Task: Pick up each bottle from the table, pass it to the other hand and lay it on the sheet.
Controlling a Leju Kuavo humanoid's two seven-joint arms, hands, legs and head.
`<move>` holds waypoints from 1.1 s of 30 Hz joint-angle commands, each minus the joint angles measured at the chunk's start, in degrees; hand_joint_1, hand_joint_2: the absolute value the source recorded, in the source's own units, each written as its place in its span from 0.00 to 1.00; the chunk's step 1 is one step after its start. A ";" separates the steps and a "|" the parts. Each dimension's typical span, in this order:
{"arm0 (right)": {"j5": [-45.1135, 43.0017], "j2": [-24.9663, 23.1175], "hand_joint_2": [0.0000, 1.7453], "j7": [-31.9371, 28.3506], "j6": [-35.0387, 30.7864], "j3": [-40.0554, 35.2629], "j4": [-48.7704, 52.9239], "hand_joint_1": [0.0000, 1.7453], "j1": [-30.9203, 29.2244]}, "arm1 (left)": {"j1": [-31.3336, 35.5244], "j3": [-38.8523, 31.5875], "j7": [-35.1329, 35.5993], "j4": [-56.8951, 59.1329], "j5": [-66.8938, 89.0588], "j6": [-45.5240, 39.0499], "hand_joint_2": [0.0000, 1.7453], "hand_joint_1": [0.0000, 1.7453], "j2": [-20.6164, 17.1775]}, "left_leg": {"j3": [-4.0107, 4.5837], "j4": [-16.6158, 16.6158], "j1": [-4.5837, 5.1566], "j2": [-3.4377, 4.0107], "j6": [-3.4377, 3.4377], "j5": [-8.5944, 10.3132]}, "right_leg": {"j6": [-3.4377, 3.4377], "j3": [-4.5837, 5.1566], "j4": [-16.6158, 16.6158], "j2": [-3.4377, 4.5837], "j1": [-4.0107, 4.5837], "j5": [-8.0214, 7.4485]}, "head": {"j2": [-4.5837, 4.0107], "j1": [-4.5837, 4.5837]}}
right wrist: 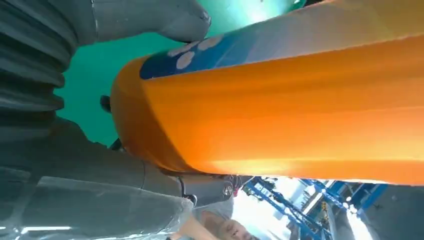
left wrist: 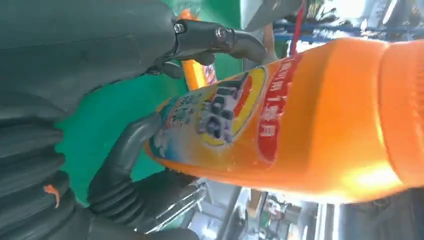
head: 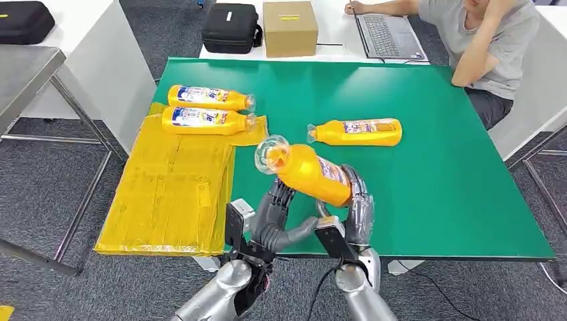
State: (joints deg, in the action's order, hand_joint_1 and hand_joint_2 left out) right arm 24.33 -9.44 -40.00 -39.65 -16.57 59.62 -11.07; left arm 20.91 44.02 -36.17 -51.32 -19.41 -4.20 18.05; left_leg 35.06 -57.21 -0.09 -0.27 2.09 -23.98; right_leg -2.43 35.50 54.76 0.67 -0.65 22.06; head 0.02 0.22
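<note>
- Orange bottle, tilted, clear cap up-left, held above the green table
- Third bottle lying on the table
- Two bottles lying on the yellow sheet

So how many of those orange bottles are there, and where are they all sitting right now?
Bottles lying on the yellow sheet: 2
Bottles lying on the green table: 1
Bottles held up between the robot hands: 1
Total: 4
</note>
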 commanded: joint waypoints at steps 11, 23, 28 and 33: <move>4.57 -1.79 1.00 0.00 -0.35 -3.06 -5.49 1.00 -3.96 | 5.89 1.12 -0.27 5.90 -1.19 -3.78 1.00 0.00 1.60 | -0.31 0.01 0.01 0.04 -0.08 -0.10 | 0.09 -0.30 0.01 -0.03 0.01 0.14 | 0.00 -0.02; 6.57 -2.24 1.00 0.00 -0.35 -5.84 -8.22 1.00 -5.16 | 5.87 1.74 -1.16 4.81 -1.04 -6.07 1.00 0.00 1.47 | -0.27 0.01 0.01 0.07 -0.08 -0.11 | 0.09 -0.25 0.01 0.00 0.01 0.14 | 0.00 -0.02; 10.54 -3.19 1.00 0.00 -0.35 -4.86 -9.92 1.00 -5.36 | 6.40 1.47 -2.03 4.70 -0.77 -7.88 1.00 0.00 1.75 | -0.25 0.02 0.00 0.10 -0.08 -0.11 | 0.09 -0.23 0.02 0.03 0.02 0.13 | 0.00 -0.02; 10.54 -3.19 1.00 0.00 -0.35 -4.86 -9.92 1.00 -5.36 | 6.40 1.47 -2.03 4.70 -0.77 -7.88 1.00 0.00 1.75 | -0.23 0.00 -0.02 0.04 -0.08 -0.11 | 0.09 -0.22 0.01 -0.04 0.03 0.14 | 0.00 -0.02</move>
State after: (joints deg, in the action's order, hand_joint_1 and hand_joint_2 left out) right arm 33.97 -12.07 -39.69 -39.95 -19.04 54.84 -13.83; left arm 24.91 43.54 -38.60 -49.66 -20.52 -12.24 19.96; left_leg 35.17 -57.22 -0.09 -0.30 2.12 -23.94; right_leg -2.43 35.58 54.76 0.62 -0.65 22.06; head 0.02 0.20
